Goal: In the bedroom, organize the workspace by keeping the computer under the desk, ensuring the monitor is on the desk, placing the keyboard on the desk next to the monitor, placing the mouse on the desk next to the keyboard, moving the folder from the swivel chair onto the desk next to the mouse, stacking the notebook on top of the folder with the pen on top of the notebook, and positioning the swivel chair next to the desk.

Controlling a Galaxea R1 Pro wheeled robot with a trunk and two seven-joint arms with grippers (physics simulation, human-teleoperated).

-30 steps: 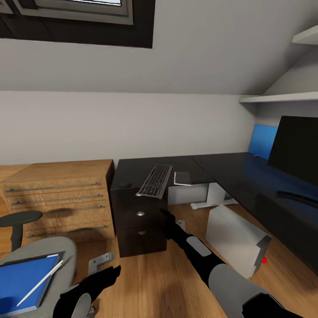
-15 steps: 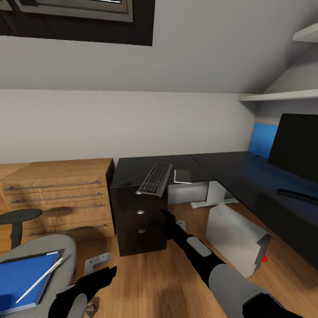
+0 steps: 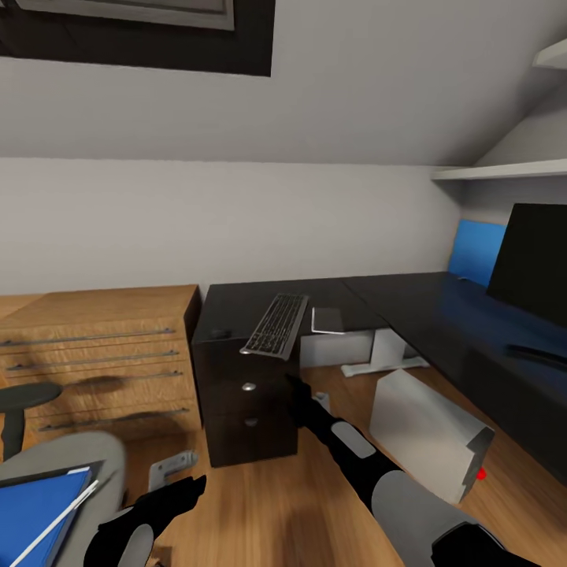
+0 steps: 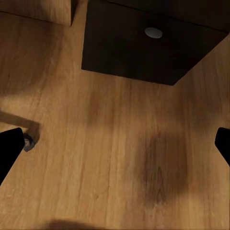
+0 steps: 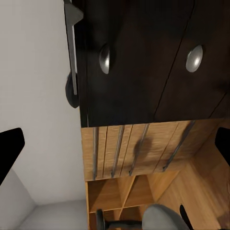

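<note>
Keyboard (image 3: 276,324) overhangs the desk (image 3: 409,303) edge at 12 o'clock above the drawer unit (image 3: 244,402), notebook (image 3: 327,318) beside it, monitor (image 3: 535,268) at 3, computer (image 3: 429,433) on the floor, folder (image 3: 35,516) with pen (image 3: 55,524) on swivel chair (image 3: 63,472) at 8; left gripper (image 4: 115,143) and right gripper (image 5: 115,143) both spread wide, empty.

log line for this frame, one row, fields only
keyboard: on desk, overhanging edge | folder: on swivel chair, pen on top | computer: on floor by desk | both grippers: open, empty
</note>
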